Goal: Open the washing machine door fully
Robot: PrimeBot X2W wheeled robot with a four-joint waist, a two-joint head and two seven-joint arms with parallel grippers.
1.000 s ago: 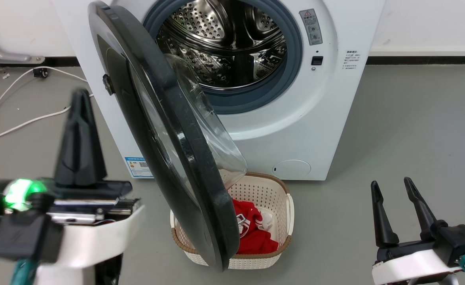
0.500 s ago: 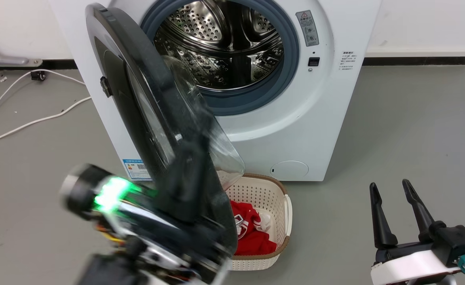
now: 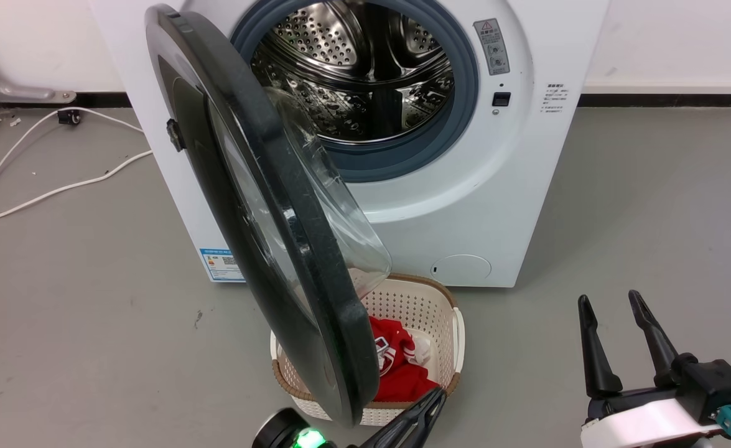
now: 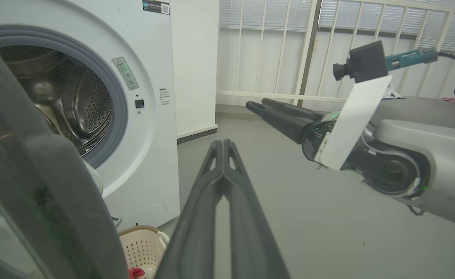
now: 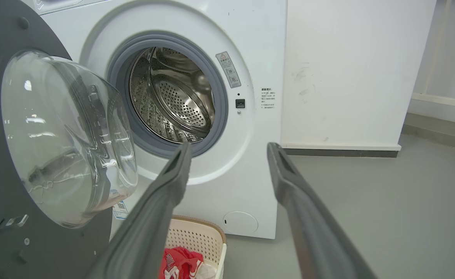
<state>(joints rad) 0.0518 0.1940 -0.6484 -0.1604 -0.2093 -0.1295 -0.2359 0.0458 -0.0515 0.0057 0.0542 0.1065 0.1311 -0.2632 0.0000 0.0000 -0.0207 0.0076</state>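
Note:
The white washing machine (image 3: 483, 186) stands with its steel drum showing. The washing machine door (image 3: 265, 205), black-rimmed with a clear glass bowl, stands swung out about edge-on to the head view, hinged at the left. My left gripper (image 3: 433, 399) is shut on nothing, low at the bottom centre, just right of the door's lower edge. In the left wrist view its closed fingers (image 4: 221, 144) point past the door (image 4: 37, 182) on its inner side without touching it. My right gripper (image 3: 608, 300) is open at the lower right, apart from the machine (image 5: 250, 58); it (image 5: 229, 146) faces the drum opening.
A cream laundry basket (image 3: 449, 311) holding red clothes (image 3: 396, 367) sits on the floor under the door, in front of the machine. White cables (image 3: 48, 193) lie on the grey floor at the left. A railing (image 4: 308, 50) runs beyond the machine's right side.
My left arm has swung from the outer, left side of the door down and rightward to the bottom centre. The door stands much as before. The head camera shifted slightly.

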